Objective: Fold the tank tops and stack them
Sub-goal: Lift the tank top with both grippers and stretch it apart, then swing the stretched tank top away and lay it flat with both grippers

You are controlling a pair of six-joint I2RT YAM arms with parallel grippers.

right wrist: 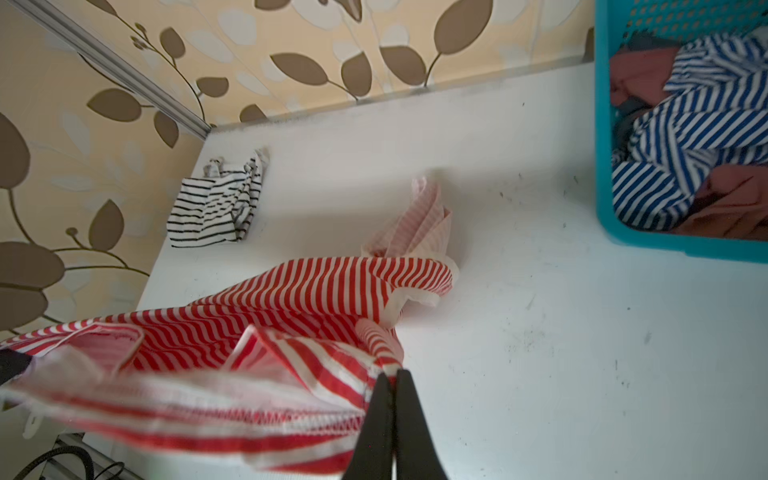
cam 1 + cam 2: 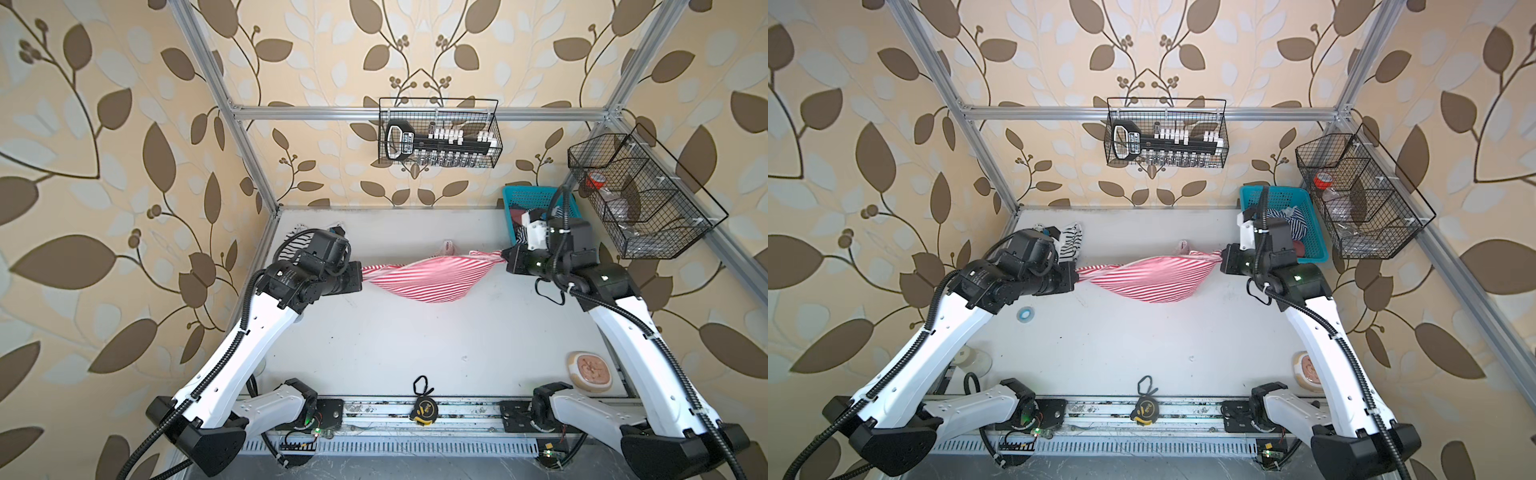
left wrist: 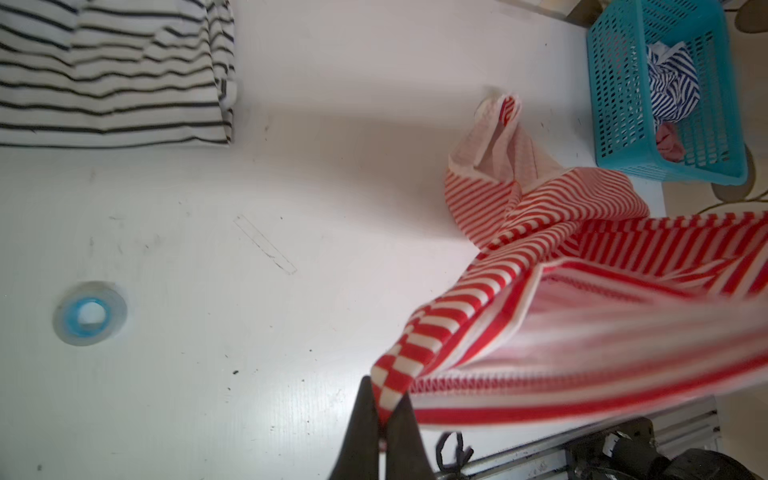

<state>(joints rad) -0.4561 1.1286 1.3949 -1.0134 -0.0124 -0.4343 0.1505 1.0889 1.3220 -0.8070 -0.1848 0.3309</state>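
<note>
The red-and-white tank top [image 2: 428, 276] is held above the table [image 2: 395, 345], strung between the two arms. The left gripper [image 3: 384, 401] is pinched tight on one striped edge and the right gripper [image 1: 392, 376] is pinched tight on another. The cloth sags in the middle and is twisted along its length, and one loose end trails onto the table on the far side.

For a clean fold, it is judged that the twist should be taken out first. The pull should be kept even on both sides, so that neither thin edge is dragged from its grip. The top should then be lowered flat onto the bare middle of the table.

The black-and-white tank top [image 3: 112, 75] lies folded at the far left corner. The navy-and-white tank top [image 1: 685, 137] is crumpled in the turquoise basket [image 3: 623, 137] at the far right.

The white surface is scuffed and speckled. A blue tape roll [image 3: 89, 313] lies at the left, and a tape measure [image 2: 424, 409] lies at the near edge. Leaf-patterned walls and an aluminium frame enclose the table.
</note>
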